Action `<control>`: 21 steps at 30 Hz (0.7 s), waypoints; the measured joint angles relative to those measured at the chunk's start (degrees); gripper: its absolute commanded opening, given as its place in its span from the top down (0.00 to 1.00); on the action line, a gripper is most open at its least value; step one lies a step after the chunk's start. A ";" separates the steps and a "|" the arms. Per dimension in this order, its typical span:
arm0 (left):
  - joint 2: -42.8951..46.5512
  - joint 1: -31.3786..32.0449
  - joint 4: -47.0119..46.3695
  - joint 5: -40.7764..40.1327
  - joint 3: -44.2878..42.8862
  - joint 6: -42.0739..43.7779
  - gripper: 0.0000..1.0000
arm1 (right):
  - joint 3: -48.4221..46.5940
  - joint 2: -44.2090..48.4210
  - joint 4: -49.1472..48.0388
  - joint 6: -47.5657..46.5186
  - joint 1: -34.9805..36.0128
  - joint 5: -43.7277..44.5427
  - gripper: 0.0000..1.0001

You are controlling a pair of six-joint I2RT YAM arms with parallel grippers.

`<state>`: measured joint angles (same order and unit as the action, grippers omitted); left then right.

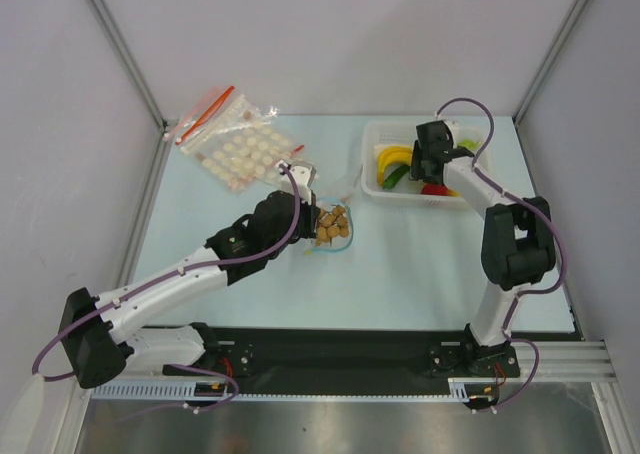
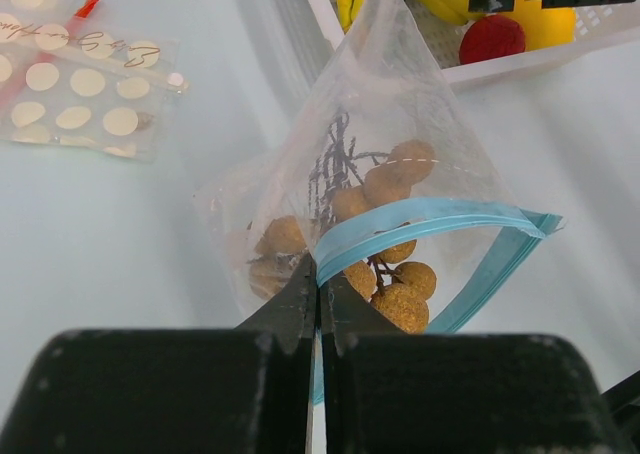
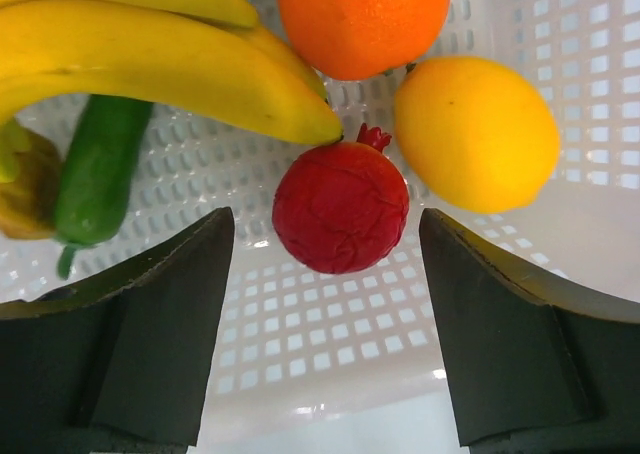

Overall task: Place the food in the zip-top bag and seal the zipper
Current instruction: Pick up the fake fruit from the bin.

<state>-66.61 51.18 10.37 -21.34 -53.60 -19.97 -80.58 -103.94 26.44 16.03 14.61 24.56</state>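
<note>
We see the left end effector closed, its two black fingers pinched together on the small clear plastic zip-top bag, right at the near end of the light blue-teal zipper strip. The bag rises to a peak in the centre of the left wrist frame, and the zipper strip is parted into an open loop at the lower right. The bunch of small tan-brown round fruits on thin dark stems shows through the clear plastic, some above the strip and some below it. In the top view the bag sits near the frame's centre on the pale blue table

The right end effector is open over the white perforated plastic basket, with one black finger on each side of the small red round fruit and touching it on neither side. The red fruit lies on the basket floor, just below the tip of the yellow bananas and beside the yellow lemon. The orange sits at the top edge and a green cucumber at the left
</note>
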 measured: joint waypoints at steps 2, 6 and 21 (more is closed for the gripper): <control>0.00 0.00 0.00 0.00 0.00 0.02 1.00 | -0.02 -1.66 0.07 0.35 -0.83 -0.59 0.20; 0.00 0.00 0.00 0.04 0.00 0.02 1.00 | -0.98 -6.95 1.36 1.25 -2.95 -1.97 0.26; 0.00 0.00 0.02 0.57 0.00 0.04 1.00 | 3.65 1.42 0.15 4.17 -3.82 -7.67 0.60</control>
<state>-66.61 51.18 10.39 -20.78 -53.60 -19.92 -76.93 -102.52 26.59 20.21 10.79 16.88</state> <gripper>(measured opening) 0.009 0.690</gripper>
